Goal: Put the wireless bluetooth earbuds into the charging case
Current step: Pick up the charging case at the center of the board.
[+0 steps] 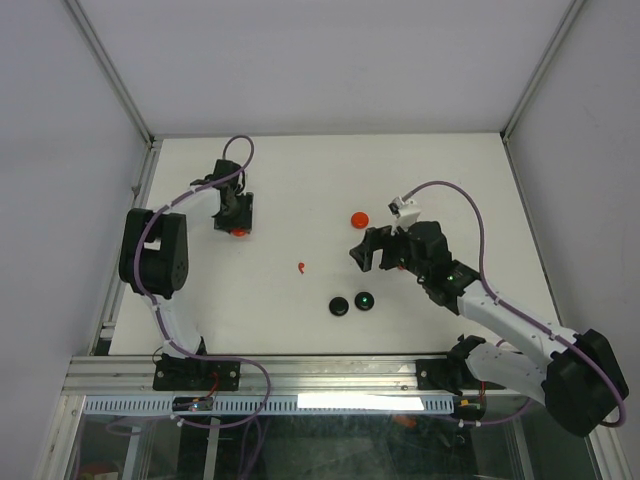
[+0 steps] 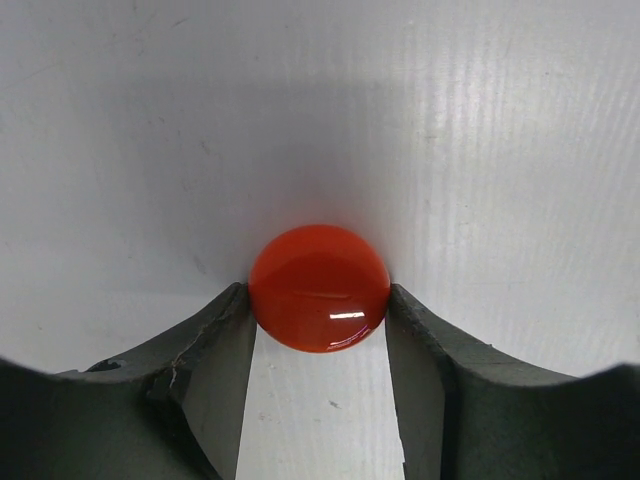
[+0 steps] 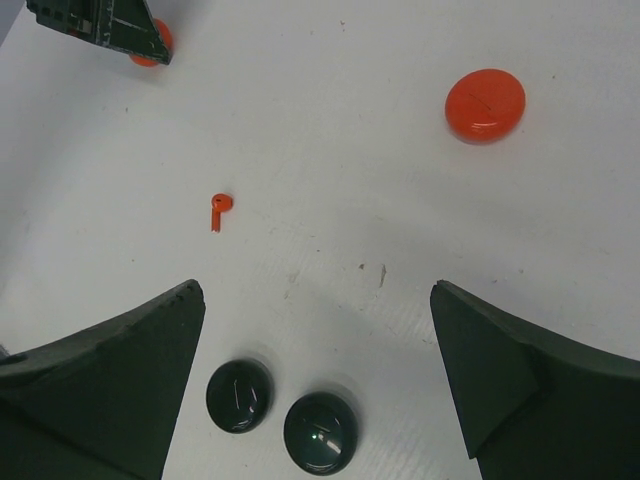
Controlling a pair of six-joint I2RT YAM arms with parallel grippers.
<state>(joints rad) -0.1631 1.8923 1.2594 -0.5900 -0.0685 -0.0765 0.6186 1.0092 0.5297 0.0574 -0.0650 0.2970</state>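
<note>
One tiny red earbud (image 1: 301, 266) lies on the white table, and it also shows in the right wrist view (image 3: 220, 210); another red earbud shows partly beneath my right gripper. My left gripper (image 1: 236, 222) is at the far left, its fingertips pressed on both sides of a round red case (image 2: 319, 288) that rests on the table. My right gripper (image 1: 370, 258) is wide open and empty above the table's middle. In its wrist view the right gripper (image 3: 315, 295) hovers just beyond two round black cases (image 3: 240, 395) (image 3: 320, 432). A second round red case (image 1: 359, 219) lies apart.
The two black cases (image 1: 340, 306) (image 1: 366, 299) sit side by side near the front middle. The left gripper's tip (image 3: 100, 25) shows at the top left of the right wrist view. White walls and a metal frame bound the table.
</note>
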